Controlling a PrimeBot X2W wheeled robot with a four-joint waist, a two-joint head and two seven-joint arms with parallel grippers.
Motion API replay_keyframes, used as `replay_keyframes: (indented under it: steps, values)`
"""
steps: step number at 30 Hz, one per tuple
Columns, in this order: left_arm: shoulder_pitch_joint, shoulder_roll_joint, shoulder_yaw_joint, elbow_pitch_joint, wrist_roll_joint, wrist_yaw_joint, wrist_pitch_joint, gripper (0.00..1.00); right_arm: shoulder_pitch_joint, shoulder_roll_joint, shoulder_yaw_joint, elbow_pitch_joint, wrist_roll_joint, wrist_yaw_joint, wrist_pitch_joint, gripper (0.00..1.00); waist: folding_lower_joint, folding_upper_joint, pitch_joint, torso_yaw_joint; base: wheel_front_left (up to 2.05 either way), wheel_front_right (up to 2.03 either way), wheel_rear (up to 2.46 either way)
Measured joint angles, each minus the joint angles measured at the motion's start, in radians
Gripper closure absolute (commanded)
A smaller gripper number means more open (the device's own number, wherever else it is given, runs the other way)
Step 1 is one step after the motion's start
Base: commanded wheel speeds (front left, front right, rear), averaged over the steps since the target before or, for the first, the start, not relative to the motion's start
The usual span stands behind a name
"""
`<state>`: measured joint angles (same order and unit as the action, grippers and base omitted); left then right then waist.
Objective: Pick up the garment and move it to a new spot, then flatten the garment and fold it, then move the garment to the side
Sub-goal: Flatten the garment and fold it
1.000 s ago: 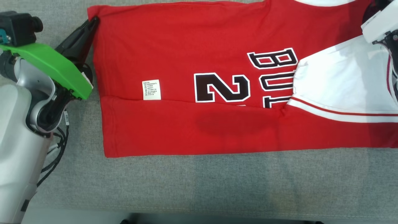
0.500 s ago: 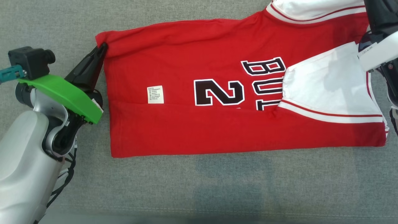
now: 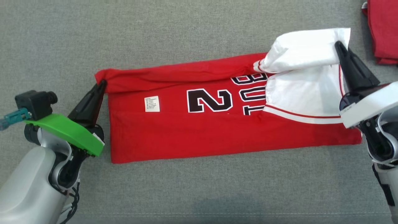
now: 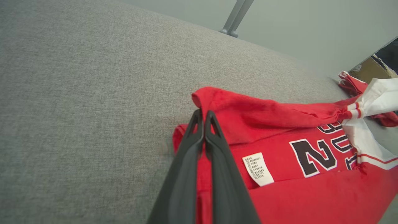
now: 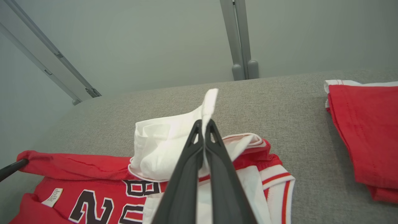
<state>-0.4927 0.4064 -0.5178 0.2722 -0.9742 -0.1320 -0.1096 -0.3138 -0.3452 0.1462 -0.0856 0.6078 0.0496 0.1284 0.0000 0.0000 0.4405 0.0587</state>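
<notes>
Since a moment earlier, the far long edge of the red fabric jersey [image 3: 217, 137] with white sleeves and black numerals had rolled toward me over the top of its lettering. My left claw [image 3: 101, 82], pressed together, pinched the red hem corner; my right claw [image 3: 338, 44], likewise clamped, pinched the raised white sleeve [image 3: 304, 46]. The jersey lay lengthwise on the grey fabric-covered bench [image 3: 186, 31], another folded red garment [image 3: 384, 31] well apart at far right.

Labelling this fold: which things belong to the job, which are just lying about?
Job: red jersey; left gripper, shut on its red corner; right gripper, shut on its white part.
Lying about: other red garment, far right; grey post behind.
</notes>
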Motion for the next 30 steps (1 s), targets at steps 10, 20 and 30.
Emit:
replay_keyframes:
  steps: [10,20,30]
  values:
    - [0.098,0.0,-0.005,-0.028,-0.009,0.0,-0.041,1.0,0.182,0.031,-0.011,-0.072,0.013,-0.033,-0.046,1.0,0.0,0.0,-0.063,-0.032,0.0,0.0,0.0]
    - [0.149,0.018,0.011,-0.069,-0.033,0.0,-0.06,1.0,0.306,0.018,-0.014,-0.133,0.007,-0.043,-0.059,1.0,0.0,0.0,-0.087,-0.054,0.0,0.0,0.0]
    - [0.185,0.031,-0.008,-0.09,-0.044,0.001,-0.038,1.0,0.349,-0.016,0.031,-0.128,-0.049,-0.042,-0.048,0.8,0.0,0.0,-0.08,-0.055,0.0,0.0,0.0]
